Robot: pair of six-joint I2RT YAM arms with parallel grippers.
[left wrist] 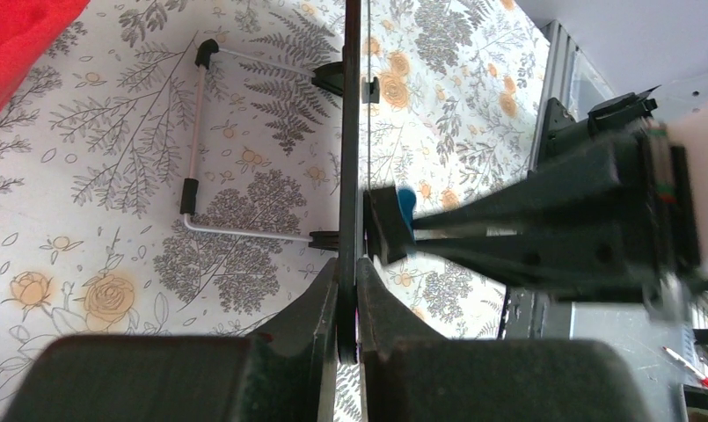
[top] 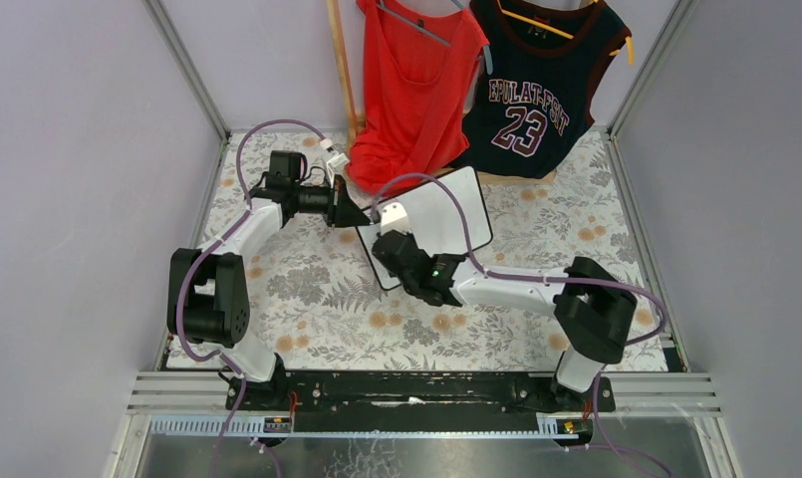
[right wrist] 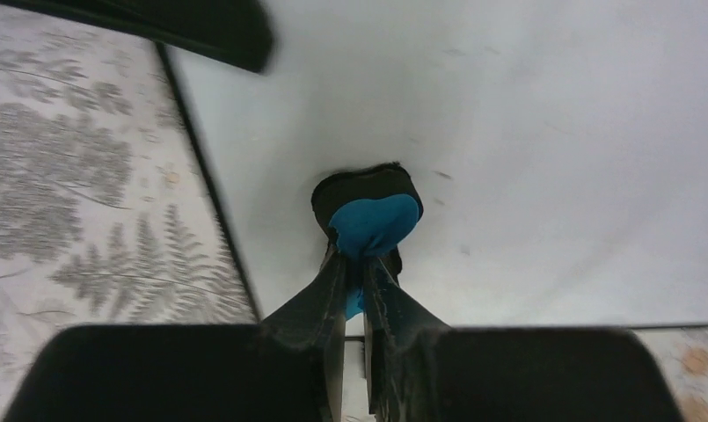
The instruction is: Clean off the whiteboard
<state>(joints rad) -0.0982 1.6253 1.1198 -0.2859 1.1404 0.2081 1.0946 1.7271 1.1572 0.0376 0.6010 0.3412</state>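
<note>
I find the whiteboard (top: 446,214) tilted up at mid-counter (top: 307,299), its face clean. My left hand (left wrist: 348,281) is clamped on its left edge. My right hand (right wrist: 354,264), reaching in low, pinches a blue eraser (right wrist: 374,221) against the board's face.

The whiteboard (top: 446,204), thin black frame and rounded corners, stands propped on its wire legs mid-way across the floral table (top: 307,289), its white face nearly clean, faintly specked.
</note>
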